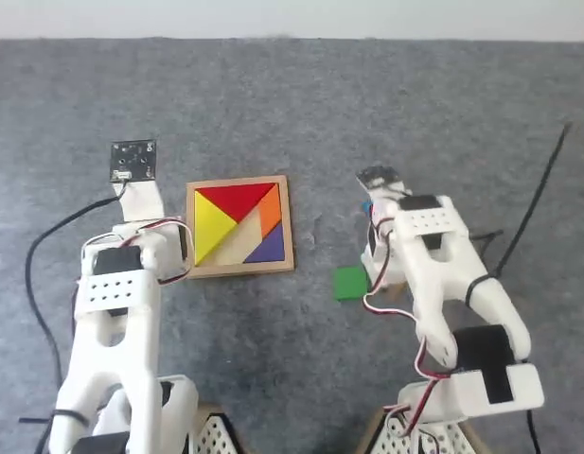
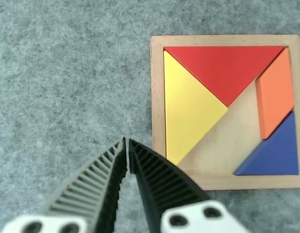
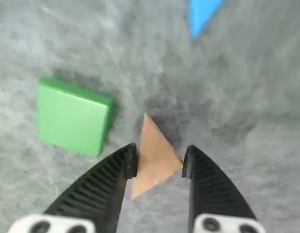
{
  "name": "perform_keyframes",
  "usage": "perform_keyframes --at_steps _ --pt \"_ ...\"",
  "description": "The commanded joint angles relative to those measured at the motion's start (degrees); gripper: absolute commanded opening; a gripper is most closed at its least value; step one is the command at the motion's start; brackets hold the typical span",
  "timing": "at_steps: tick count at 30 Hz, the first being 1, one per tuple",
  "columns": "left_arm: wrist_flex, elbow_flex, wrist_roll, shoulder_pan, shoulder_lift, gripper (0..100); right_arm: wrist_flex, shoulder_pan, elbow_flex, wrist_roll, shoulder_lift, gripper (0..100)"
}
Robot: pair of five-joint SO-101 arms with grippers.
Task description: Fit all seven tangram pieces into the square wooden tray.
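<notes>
The right jaws pinch the tan triangle [image 3: 154, 155], well apart from the tray [image 1: 288, 222] (already part filled). I'd say it next needs lifting into the tray's bare gap. The left jaws sit closed and empty beside the tray.

You see tan tray [image 2: 157, 97], red tri [image 2: 227, 68], yellow tri [image 2: 188, 109], orange pc [image 2: 275, 92], navy tri [image 2: 273, 155], green sq [image 3: 72, 116], peach tri [image 3: 154, 155], lt-blue pc [image 3: 202, 14], grey felt [image 2: 67, 73].
</notes>
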Motion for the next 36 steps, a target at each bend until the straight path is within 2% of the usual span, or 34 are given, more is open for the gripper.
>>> perform_keyframes --at_steps 1,6,8,24,30,36 --pt "-1.05 -0.22 -0.26 0.26 -2.20 1 4.26 0.31 -7.65 5.01 -4.35 14.4" --pt "-1.05 -0.40 -0.26 0.18 -2.20 1 5.05 -0.31 -17.14 15.30 -4.00 14.4" --pt "-1.05 -0.22 -0.26 0.18 -2.20 1 4.97 -2.59 -19.78 17.76 -4.00 14.4" --pt "-1.05 -0.31 -0.26 0.18 -2.20 1 1.10 -22.81 -22.95 18.11 -4.09 14.3" --pt "-1.05 -0.66 -0.09 -2.81 -2.29 1 -11.12 -28.62 -21.54 18.11 -2.33 14.3" --pt "-1.05 -0.40 0.18 -3.52 -2.29 1 -20.18 -31.43 -21.36 17.85 7.52 14.3"
